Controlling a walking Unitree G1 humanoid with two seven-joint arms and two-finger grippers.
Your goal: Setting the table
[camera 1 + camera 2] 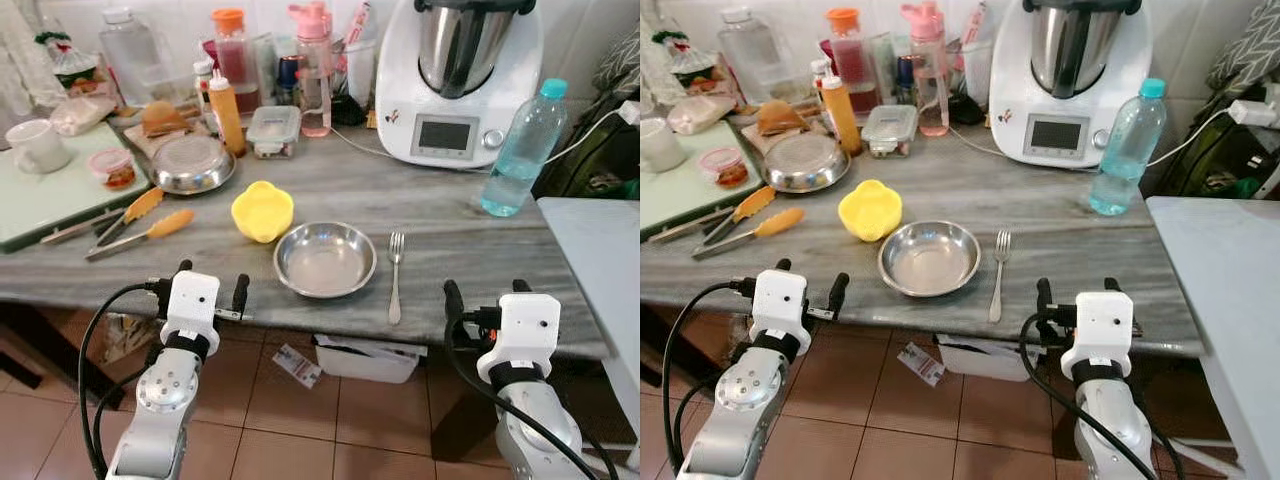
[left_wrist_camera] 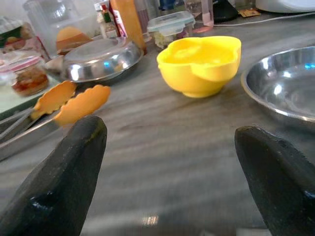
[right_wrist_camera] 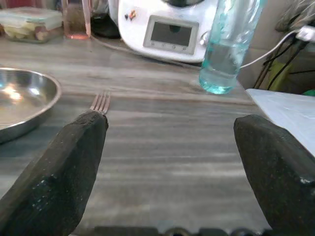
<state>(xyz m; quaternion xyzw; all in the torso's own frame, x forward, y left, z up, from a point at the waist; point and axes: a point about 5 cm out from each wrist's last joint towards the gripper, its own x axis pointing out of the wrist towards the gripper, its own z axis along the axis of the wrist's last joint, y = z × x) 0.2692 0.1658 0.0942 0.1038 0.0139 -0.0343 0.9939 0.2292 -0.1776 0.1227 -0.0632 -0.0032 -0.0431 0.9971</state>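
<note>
Where the grey stone counter [image 1: 470,235] meets its near edge, both grippers hover level with it. The left gripper [image 1: 211,287] sits just before the edge, in front of the yellow bowl [image 1: 263,210]; its fingers [image 2: 59,182] are spread wide and hold nothing. The right gripper [image 1: 485,295] is likewise before the edge, to the right of the fork [image 1: 395,275], fingers [image 3: 64,177] wide apart and empty.

Place setting: a steel plate [image 1: 325,259] lies near the front of the counter, about midway between the two grippers. The fork lies just to its right, apart from it, tines pointing away from the robot. The yellow bowl stands upright just beside the plate's far-left rim.

Left of the bowl lie tongs with orange tips [image 1: 140,229], and behind them an upturned steel dish [image 1: 192,164]. Further left, a white mug [image 1: 35,145] stands on a pale green board [image 1: 40,200].

Along the back stand an orange sauce bottle [image 1: 227,113], a lidded food container [image 1: 274,131], a pink bottle [image 1: 313,70] and a white kitchen appliance [image 1: 458,80]. A clear water bottle [image 1: 522,148] with a blue cap stands upright to the appliance's right.
</note>
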